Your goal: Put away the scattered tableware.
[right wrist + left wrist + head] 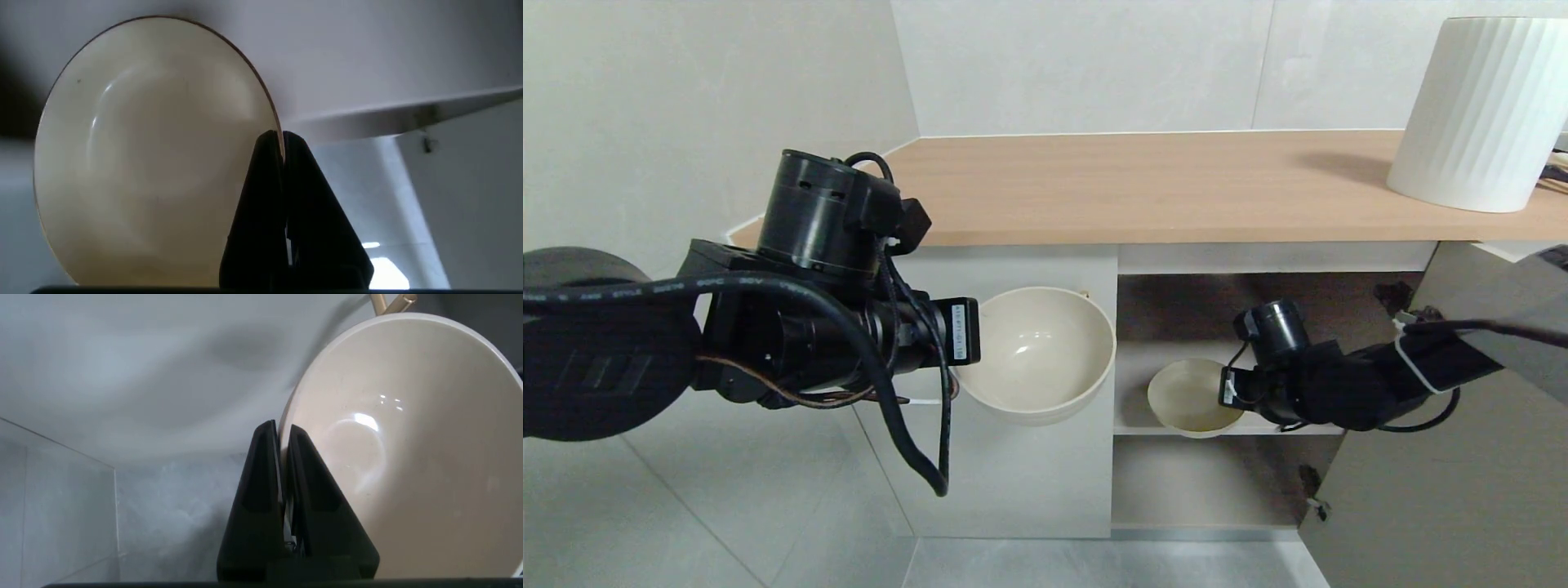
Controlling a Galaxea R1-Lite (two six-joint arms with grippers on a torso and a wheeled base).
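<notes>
The left gripper (pixel 968 359) holds a big cream bowl (pixel 1037 351) in the air, in front of the closed cupboard door (pixel 1013 474) under the wooden tabletop (pixel 1135 180). Its fingers (pixel 265 457) are pinched tight on the bowl's rim, one inside and one outside. The right gripper (pixel 1232 392) is further right, inside the open cupboard. It holds a small shallow bowl (pixel 1188 396) just over the near edge of the white shelf (pixel 1152 355), and its fingers (pixel 265 171) are pinched on that rim too. It is hard to tell if the small bowl touches the shelf.

Both bowls look hard, smooth and shiny, so they could slip, and they might chip or break if bumped or dropped. The big one looks a bit heavy for a hold on one edge only. The rim is the best place to grab, since the sides are round and slick.

Both bowls are round, so they have no long side. The big bowl is tipped, with its open side facing up and toward the near side. The small bowl is tipped more, and its open side also faces near and up.

A tall white ribbed tub (pixel 1478 114) stands on the far right of the tabletop.
</notes>
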